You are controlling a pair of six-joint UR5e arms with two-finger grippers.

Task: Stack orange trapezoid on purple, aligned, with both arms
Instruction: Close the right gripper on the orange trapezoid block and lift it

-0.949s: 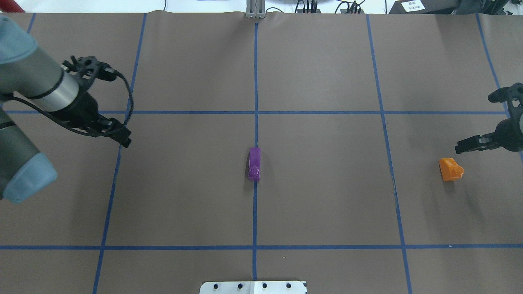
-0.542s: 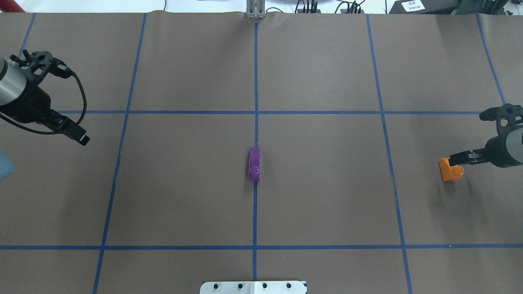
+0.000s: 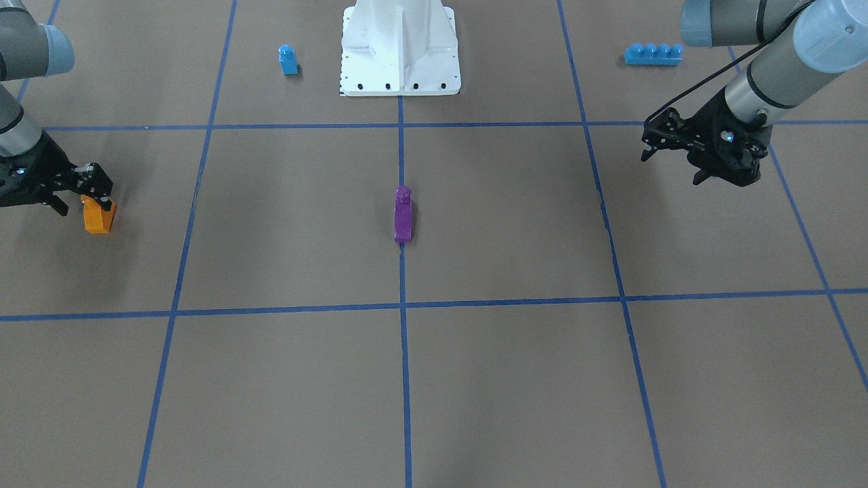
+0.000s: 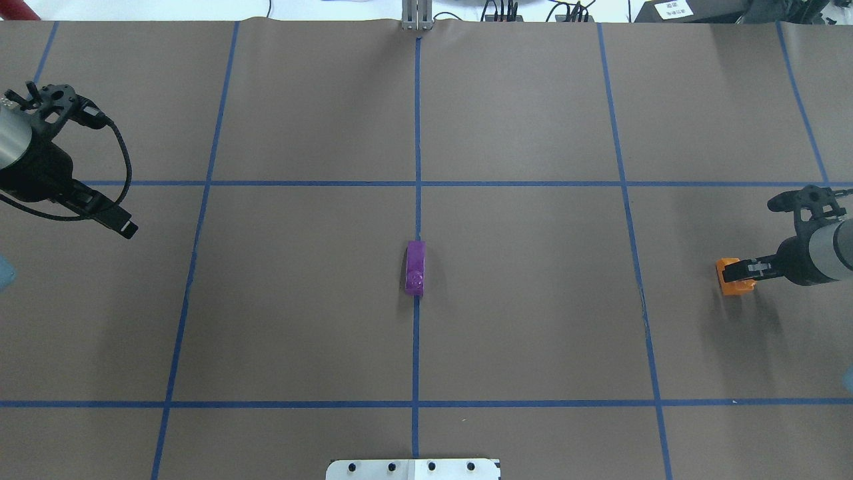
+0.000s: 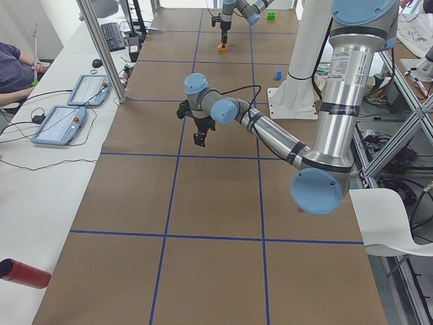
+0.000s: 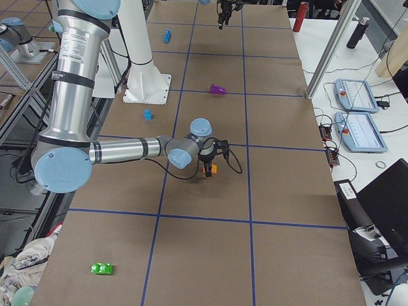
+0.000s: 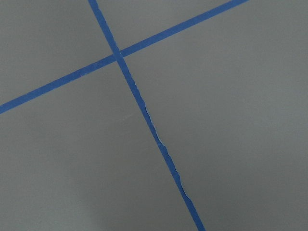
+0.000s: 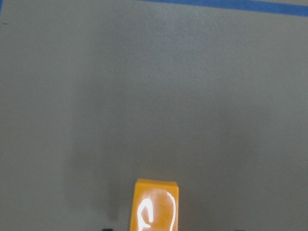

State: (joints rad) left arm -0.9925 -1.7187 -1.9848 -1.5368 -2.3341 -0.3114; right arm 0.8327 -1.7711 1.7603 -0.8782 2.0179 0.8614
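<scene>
The orange trapezoid (image 4: 732,285) (image 3: 97,217) sits on the brown mat far on my right side. In the right wrist view the orange trapezoid (image 8: 154,206) is at the bottom centre, with dark fingertips just showing wide on either side. My right gripper (image 4: 741,271) (image 3: 85,202) is open, low over it, and one finger covers part of its top. The purple (image 4: 415,268) (image 3: 403,215) lies alone at the mat's centre on the blue line. My left gripper (image 4: 126,229) (image 3: 722,180) hangs far left, open and empty.
The white base pedestal (image 3: 400,47) stands at the near middle edge. A small blue brick (image 3: 288,59) and a long blue brick (image 3: 652,54) lie beside it. A green brick (image 6: 101,268) lies at the right end. A person (image 5: 12,64) sits at the side table.
My right gripper has come down and across onto the orange trapezoid, now covering part of it. My left arm has drawn back toward the left edge. The bricks have not moved.
</scene>
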